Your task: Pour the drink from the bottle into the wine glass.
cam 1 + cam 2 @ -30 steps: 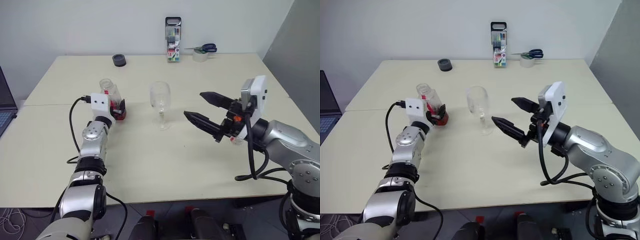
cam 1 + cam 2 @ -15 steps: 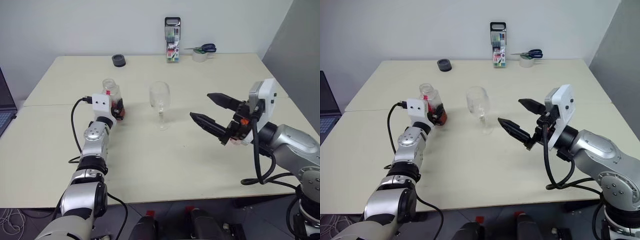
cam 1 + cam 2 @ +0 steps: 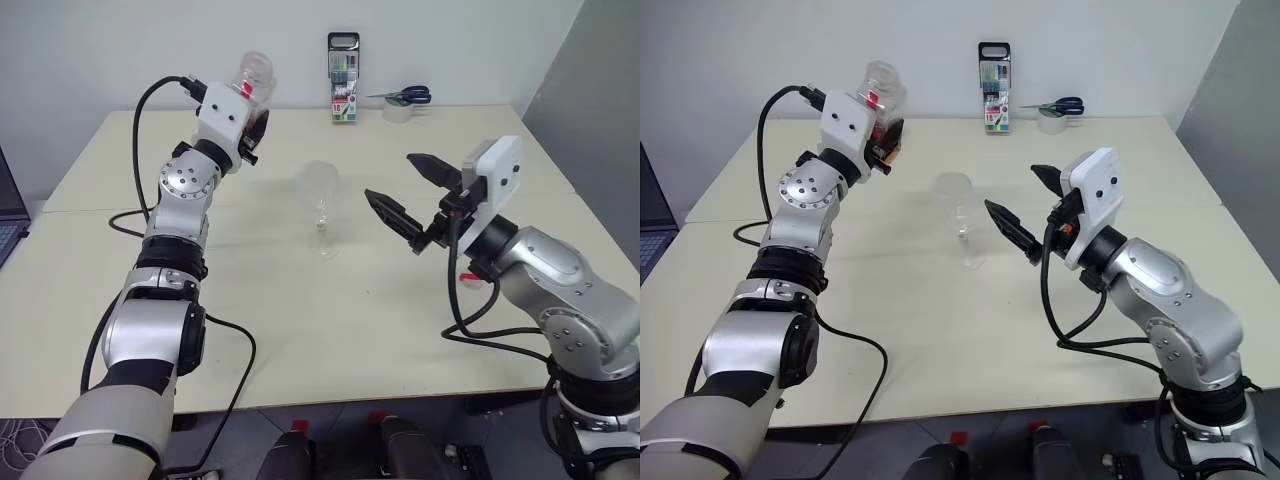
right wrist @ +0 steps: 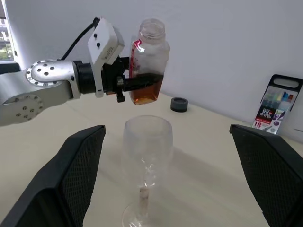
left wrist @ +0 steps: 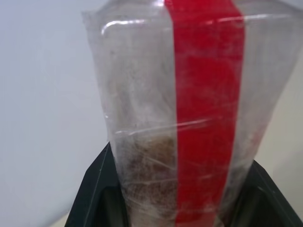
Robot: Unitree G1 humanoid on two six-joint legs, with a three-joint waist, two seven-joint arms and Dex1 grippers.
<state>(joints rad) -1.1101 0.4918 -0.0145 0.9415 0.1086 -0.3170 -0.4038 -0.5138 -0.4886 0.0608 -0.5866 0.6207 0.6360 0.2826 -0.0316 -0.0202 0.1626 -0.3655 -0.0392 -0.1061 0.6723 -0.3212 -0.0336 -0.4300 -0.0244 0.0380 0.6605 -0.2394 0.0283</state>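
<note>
My left gripper (image 3: 254, 122) is shut on the lower part of the bottle (image 3: 255, 78), holding it upright, high above the table's back left. The bottle is clear plastic with a red strip (image 5: 206, 109) and its mouth is uncapped (image 4: 152, 28). The amber drink (image 4: 146, 92) fills its bottom third. The wine glass (image 3: 320, 203) stands empty at the table's middle, in front of and to the right of the raised bottle. My right gripper (image 3: 390, 178) hovers open just right of the glass, pointing at it, with nothing between its fingers.
A marker pack (image 3: 345, 80) stands at the back edge, with a tape roll and scissors (image 3: 404, 104) to its right and a dark roll (image 3: 238, 121) to its left. A laptop corner (image 3: 8, 215) shows at the far left. A small red thing (image 3: 468, 279) lies under my right forearm.
My left arm has lifted the bottle off the table, high up and slightly toward the glass. The right gripper has shifted a little toward the glass and stayed open.
</note>
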